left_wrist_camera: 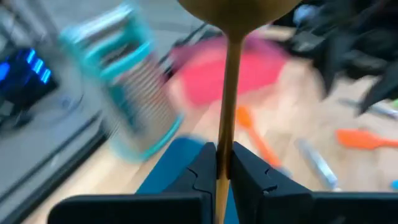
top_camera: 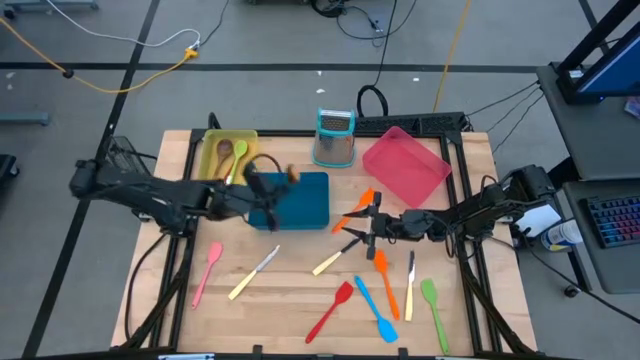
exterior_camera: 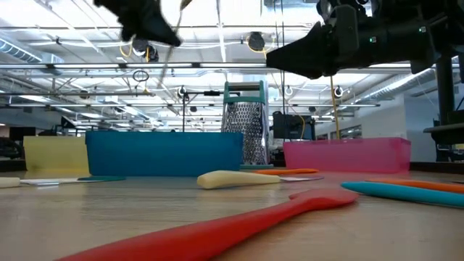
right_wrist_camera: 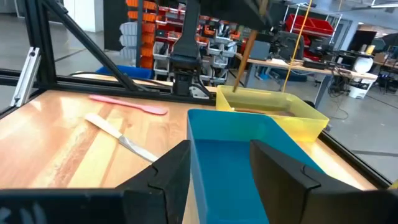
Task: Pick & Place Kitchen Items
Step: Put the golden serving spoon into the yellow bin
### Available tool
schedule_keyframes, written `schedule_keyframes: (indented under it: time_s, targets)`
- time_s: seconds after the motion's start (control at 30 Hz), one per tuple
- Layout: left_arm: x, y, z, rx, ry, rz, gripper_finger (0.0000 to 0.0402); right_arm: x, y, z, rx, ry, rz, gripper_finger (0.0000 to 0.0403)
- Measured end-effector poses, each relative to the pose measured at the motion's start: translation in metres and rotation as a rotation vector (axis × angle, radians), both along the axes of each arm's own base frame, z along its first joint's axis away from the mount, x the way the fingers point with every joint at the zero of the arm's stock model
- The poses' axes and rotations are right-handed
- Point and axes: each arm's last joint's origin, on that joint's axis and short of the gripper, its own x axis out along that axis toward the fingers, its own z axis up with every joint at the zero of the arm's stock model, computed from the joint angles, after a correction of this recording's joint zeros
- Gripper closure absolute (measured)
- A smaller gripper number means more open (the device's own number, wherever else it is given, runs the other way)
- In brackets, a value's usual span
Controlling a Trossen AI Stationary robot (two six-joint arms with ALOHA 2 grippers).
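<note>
My left gripper hangs over the blue tray, shut on a wooden spoon. The spoon's bowl sticks out past the fingers. My right gripper is open at the blue tray's right end with nothing between its fingers. An orange spatula lies by it. On the table's near half lie a pink spatula, cream-handled knives, a red spatula, a blue spatula and a green spoon. My left gripper pinches the wooden spoon's handle between its two fingers, which lie across the handle. The bowl is beyond the fingertips, and the rest of the handle slants down behind them. The spoon is lifted clear above the trays.
A yellow tray at the far left holds a wooden spoon and a green spoon. A metal grater with a teal top stands at the back middle. A pink tray lies tilted beside it. An orange spatula lies near the right arm.
</note>
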Motion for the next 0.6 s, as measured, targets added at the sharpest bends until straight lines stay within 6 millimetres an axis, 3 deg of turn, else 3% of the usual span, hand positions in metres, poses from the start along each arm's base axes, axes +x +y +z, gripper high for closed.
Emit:
schedule_keyframes:
  time_s: [0.3,0.6]
  targets:
    - [-0.052,0.052,-0.019,-0.143,0.251,0.494,0.0373,0.0,0.0,0.0,0.0,-0.001,0.0,0.0247]
    - [-0.061,0.097,-0.056,-0.225,0.442,0.809,0.0372,0.0,0.0,0.0,0.001,-0.001,0.001,0.0248]
